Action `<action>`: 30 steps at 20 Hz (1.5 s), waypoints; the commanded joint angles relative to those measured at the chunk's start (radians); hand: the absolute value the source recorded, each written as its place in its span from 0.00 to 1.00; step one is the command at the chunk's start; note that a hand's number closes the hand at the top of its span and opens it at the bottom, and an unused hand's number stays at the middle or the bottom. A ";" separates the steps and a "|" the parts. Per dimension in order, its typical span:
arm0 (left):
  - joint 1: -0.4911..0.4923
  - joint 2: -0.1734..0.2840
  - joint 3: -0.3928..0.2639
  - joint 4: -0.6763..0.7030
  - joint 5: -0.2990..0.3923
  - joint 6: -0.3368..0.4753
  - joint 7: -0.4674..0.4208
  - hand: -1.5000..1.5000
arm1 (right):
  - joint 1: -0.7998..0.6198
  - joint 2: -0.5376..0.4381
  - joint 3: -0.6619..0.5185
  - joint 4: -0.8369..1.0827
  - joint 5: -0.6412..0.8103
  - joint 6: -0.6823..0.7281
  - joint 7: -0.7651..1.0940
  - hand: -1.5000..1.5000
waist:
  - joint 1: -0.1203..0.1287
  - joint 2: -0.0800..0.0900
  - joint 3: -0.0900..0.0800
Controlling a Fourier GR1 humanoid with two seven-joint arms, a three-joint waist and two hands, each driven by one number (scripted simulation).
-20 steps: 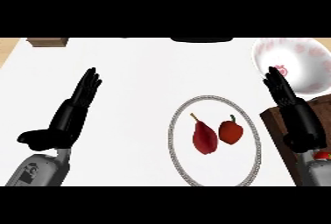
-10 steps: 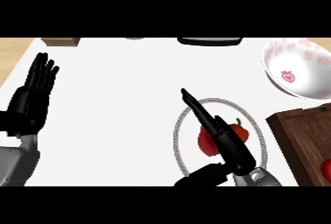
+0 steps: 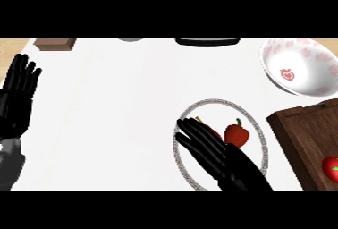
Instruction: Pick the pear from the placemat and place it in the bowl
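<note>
A round white placemat (image 3: 254,134) with a grey rim lies right of centre. On it sit a dark red pear (image 3: 210,130), mostly hidden, and a red pepper (image 3: 237,135) beside it. My right hand (image 3: 213,154) is open, fingers straight, lying flat over the pear's left side. The white bowl (image 3: 300,67) with red strawberry marks stands at the upper right, apart from the hand. At the left edge my left hand (image 3: 16,100) rests open with its fingers up.
A dark wooden box (image 3: 307,138) with a red fruit (image 3: 332,169) in it sits at the right edge beside the placemat. A small brown block (image 3: 54,43) and a dark object (image 3: 208,41) lie along the far edge.
My right hand has swung from the right edge over the placemat and now covers the pear. The left hand has shifted and now shows at the far left edge.
</note>
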 commanded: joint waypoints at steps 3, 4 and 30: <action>0.015 -0.005 -0.001 -0.029 -0.025 0.014 0.002 0.50 | -0.082 -0.149 -0.127 -0.240 -0.007 0.225 0.346 0.00 | -0.002 -0.001 -0.001; 0.004 -0.011 -0.003 -0.049 -0.007 0.020 0.045 0.50 | -0.075 -0.177 -0.103 -0.251 0.016 0.261 0.391 0.00 | -0.004 -0.003 -0.001; -0.053 -0.074 0.074 0.057 -0.104 -0.071 -0.010 0.50 | -0.263 -0.138 -0.111 0.036 -0.036 0.773 0.552 0.00 | 0.009 0.008 0.002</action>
